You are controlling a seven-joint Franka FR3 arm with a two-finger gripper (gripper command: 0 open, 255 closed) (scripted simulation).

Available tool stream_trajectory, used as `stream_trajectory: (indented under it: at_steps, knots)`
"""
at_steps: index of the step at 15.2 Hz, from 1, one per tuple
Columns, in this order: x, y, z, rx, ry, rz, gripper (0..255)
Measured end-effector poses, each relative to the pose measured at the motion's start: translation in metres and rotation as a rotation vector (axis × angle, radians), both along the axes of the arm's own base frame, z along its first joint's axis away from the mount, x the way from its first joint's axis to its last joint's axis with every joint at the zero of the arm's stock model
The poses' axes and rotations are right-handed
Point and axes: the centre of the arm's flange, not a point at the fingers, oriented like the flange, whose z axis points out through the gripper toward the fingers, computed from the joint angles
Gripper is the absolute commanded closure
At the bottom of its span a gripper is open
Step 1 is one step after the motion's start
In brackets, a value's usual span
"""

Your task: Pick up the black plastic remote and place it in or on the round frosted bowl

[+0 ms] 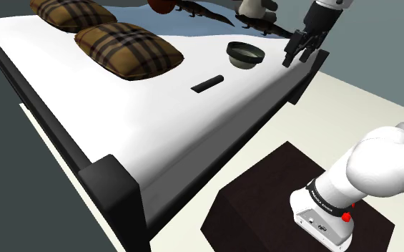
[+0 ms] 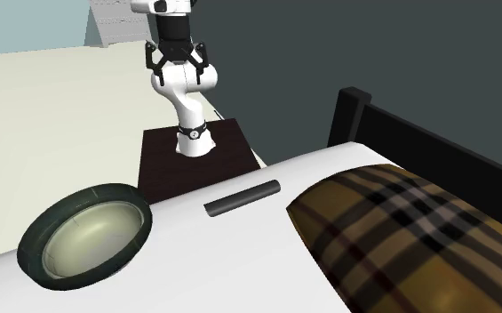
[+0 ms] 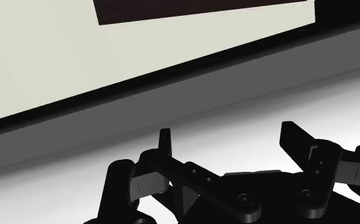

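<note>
gripper (image 1: 297,56) is wide open, holding nothing, up over the bed's edge. black remote (image 1: 207,84) lies flat on the white bed (image 1: 157,122) near the bowl (image 1: 246,54), well apart from the fingers.

A white bed (image 1: 157,122) in its black frame (image 1: 114,190).
One brown plaid pillow (image 1: 129,49) lies on the sheet, a second plaid pillow (image 1: 71,12) just beyond it, up against it. Pale floor (image 1: 365,107) runs alongside the bed, and a dark grey wall (image 2: 373,53) stands behind.

Plaid pillow (image 2: 409,236) cropped at edge; far pillow (image 1: 71,13) likewise; arm (image 1: 379,168) too.
</note>
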Motion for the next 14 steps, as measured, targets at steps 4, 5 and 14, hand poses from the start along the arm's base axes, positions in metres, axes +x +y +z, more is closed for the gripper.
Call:
stream_trajectory:
  at_steps: [4,5,14]
  knots:
    - [0.014,0.023,-0.015,-0.01,-0.009,-0.098,0]
    - [0.019,0.031,-0.02,-0.014,-0.014,-0.146,0]
    - [0.102,0.106,-0.078,-0.053,-0.061,-0.597,0]
